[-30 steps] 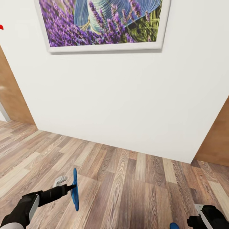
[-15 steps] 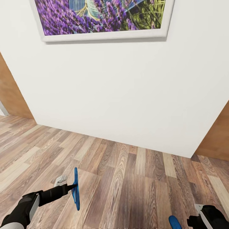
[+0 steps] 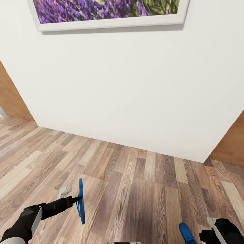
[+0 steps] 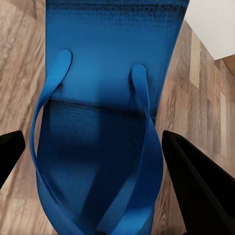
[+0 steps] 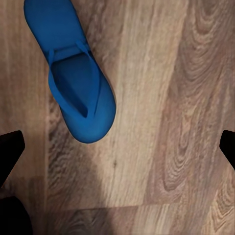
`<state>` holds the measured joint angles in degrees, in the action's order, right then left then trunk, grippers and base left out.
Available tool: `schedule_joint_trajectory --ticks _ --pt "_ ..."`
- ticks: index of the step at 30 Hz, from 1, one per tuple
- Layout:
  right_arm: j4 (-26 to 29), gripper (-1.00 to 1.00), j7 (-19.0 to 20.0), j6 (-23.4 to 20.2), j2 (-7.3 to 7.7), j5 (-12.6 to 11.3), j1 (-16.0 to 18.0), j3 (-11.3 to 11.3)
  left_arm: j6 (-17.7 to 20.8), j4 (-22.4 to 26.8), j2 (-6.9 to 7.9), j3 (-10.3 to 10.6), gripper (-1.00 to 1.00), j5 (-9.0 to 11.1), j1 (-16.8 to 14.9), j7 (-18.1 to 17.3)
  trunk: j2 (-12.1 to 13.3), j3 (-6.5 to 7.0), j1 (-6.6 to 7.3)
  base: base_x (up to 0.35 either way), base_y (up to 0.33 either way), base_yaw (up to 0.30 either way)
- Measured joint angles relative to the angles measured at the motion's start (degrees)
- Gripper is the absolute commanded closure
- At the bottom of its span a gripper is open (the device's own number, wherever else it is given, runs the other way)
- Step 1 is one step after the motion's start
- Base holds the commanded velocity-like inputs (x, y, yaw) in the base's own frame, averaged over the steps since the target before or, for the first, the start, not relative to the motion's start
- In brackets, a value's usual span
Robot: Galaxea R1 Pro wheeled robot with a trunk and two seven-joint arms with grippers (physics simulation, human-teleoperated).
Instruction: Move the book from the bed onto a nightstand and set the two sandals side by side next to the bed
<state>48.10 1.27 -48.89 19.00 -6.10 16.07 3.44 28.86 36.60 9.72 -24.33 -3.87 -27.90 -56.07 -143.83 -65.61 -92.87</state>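
You see a brown wood-plank floor point(image 3: 135, 189) with strong matt grain. Against it, the thin bright blue flip-flop sandal point(image 4: 105, 122) looks rubbery, its sole finely dimpled, its straps smooth. The white wall point(image 3: 128, 88) above the floor is plain and matt.

A home interior: a white wall point(image 3: 135, 95) fills the middle of the frame, a framed lavender picture point(image 3: 108, 13) hangs along the top, wood-plank flooring point(image 3: 142, 189) spreads below.

One sandal point(image 3: 80, 201) hangs at the left hand point(image 3: 76, 200), another sandal point(image 5: 73, 73) lies on the floor point(image 3: 142, 189) rightward.
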Motion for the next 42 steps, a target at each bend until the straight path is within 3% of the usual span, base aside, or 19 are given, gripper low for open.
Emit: schedule_joint_trajectory --ticks 31,34,38,42 --pt "-0.1 -1.00 -0.5 0.3 -0.02 0.1 0.0 -0.1 0.0 0.0 0.00 0.0 1.00 0.0 0.0 0.0 -0.4 -6.87 -0.80 0.000 0.000 0.000" --pt "-0.1 -1.00 -0.7 0.4 -0.05 1.5 0.0 -0.3 0.0 0.1 0.00 0.0 1.00 0.0 0.0 -0.2 -0.5 -7.54 -0.88 0.000 0.000 0.000" --pt "-0.1 -1.00 -0.6 0.5 -1.88 7.0 0.2 -0.3 0.0 0.0 -0.04 0.1 1.00 0.0 0.0 0.0 -0.5 -8.43 -0.98 0.000 0.000 0.000" --pt "0.0 -1.00 -0.3 0.5 -2.65 8.5 3.1 -0.4 0.0 0.0 -0.03 0.1 1.00 0.0 0.0 0.1 -0.6 -9.31 -1.08 0.000 0.000 0.000"
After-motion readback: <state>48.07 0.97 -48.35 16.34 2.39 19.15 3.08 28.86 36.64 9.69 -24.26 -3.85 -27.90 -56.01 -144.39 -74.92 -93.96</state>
